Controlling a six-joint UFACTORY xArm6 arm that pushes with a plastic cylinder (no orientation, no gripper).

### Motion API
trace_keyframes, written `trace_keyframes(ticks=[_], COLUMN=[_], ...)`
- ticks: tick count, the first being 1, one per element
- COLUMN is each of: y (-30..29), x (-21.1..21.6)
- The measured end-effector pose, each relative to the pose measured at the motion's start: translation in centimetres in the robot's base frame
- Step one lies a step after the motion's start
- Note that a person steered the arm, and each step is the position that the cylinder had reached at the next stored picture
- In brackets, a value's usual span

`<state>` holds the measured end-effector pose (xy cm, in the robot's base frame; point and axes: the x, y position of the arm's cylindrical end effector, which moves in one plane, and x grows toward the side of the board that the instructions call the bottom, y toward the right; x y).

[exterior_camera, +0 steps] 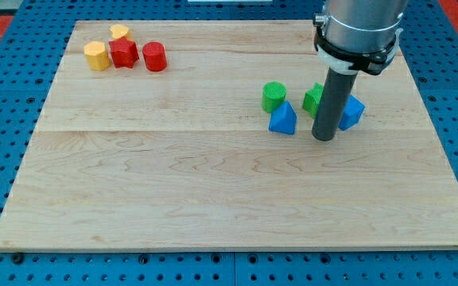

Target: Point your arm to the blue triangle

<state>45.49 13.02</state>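
The blue triangle lies on the wooden board, right of centre. My tip is on the board just to the triangle's right and a little below it, a small gap apart. A second blue block sits right behind the rod on its right side. A green cylinder stands just above the blue triangle. Another green block is partly hidden by the rod.
At the view's top left is a cluster: a yellow block, a second yellow block, a red star-like block and a red cylinder. Blue pegboard surrounds the board.
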Motion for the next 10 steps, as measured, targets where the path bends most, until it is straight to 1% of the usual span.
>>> trace_keyframes(ticks=[4, 5, 7, 9, 10], y=[1.1, -1.4, -12.4, -25.8, -28.1], x=[0.0, 0.3, 0.4, 0.4, 0.6])
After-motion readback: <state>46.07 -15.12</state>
